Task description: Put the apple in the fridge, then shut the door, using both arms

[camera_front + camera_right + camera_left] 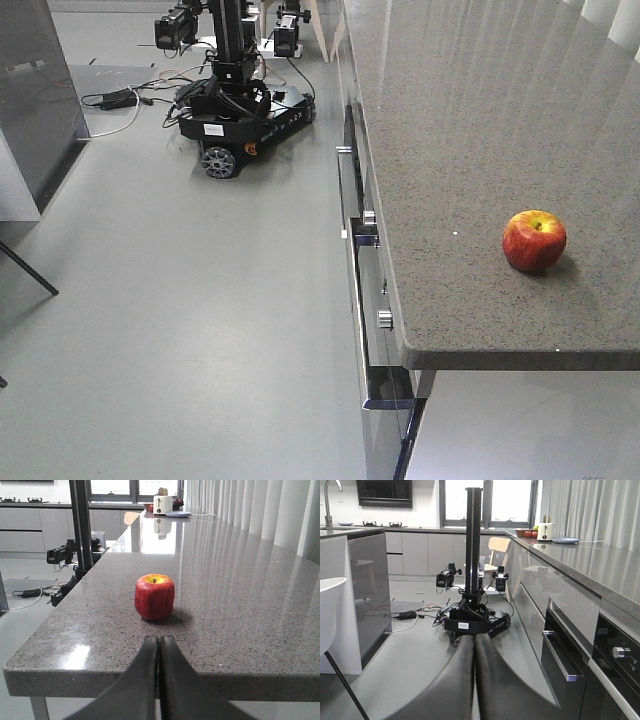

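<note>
Grippers show only in the wrist cams, and just the finger ends; the rest is cut off by the lower frame edge. Left gripper (474, 641): the two black fingers are pressed together w/ nothing held, pointing along the floor (200, 300) toward a black wheeled robot (240, 100) farther off. Right gripper (159, 642): fingers likewise together and empty, in line w/ the apple (154, 596) but apart from it.

The apple sits upright on the counter (470, 120), stem dimple up, close to the near edge and toward the right in the front view, nothing touching it.

At far left a dark grey panel (35, 100) is cut by the top and left frame edges; can't tell if it's the fridge or its door. The white rounded shape at the left wrist cam's left edge is also cropped and unclear.

The counter is grey speckled stone, glossy w/ window glare, running away to the far end, where a toaster (163, 503) and a plate (178, 514) stand, too small for detail. Below its left side are cabinet fronts w/ silver handles (345, 200) and knobs. Pale curtains (260, 510) line the right. The floor is plain grey, w/ loose cables by the wheeled robot
</note>
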`<state>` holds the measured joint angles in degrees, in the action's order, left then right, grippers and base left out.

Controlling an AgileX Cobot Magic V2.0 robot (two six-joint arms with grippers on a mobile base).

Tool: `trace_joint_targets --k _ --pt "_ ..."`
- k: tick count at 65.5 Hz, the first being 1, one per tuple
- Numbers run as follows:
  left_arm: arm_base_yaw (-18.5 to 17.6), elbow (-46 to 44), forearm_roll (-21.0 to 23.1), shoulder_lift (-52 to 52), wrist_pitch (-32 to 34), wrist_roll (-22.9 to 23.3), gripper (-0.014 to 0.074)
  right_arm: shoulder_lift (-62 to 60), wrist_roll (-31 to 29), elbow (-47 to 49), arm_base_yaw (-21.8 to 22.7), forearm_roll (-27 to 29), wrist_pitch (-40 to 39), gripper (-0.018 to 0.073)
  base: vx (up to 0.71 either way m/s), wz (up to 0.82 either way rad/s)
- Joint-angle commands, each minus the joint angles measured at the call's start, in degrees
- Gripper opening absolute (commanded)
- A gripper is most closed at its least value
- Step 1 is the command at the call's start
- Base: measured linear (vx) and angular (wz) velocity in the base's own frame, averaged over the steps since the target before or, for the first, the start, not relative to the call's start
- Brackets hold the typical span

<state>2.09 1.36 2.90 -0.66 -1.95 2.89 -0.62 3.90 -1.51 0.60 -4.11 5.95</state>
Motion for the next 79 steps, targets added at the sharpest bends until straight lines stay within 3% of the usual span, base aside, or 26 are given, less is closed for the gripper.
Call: trace_joint_targets --k 1,45,57,79 --pt "0.2 1.7 0.1 -0.9 4.3 0.4 -0.0006 -0.5 -0.2 0.0 -0.1 -0.1 -4.6 -0.0002 0.00 0.00" --pt "0.2 1.7 0.1 -0.9 4.3 0.4 -0.0006 -0.5 -0.2 0.0 -0.1 -0.1 -5.3 -0.0002 0.00 0.00" --pt "0.2 1.7 0.1 -0.9 4.3 0.4 -0.0006 -0.5 -0.1 3.2 -0.1 1.4 -9.9 -0.0002 0.00 0.00" --pt "0.2 1.7 0.1 -0.9 4.3 0.4 -0.0006 6.2 -0.7 23.0 -0.1 2.1 12.2 -0.0002 0.00 0.00"
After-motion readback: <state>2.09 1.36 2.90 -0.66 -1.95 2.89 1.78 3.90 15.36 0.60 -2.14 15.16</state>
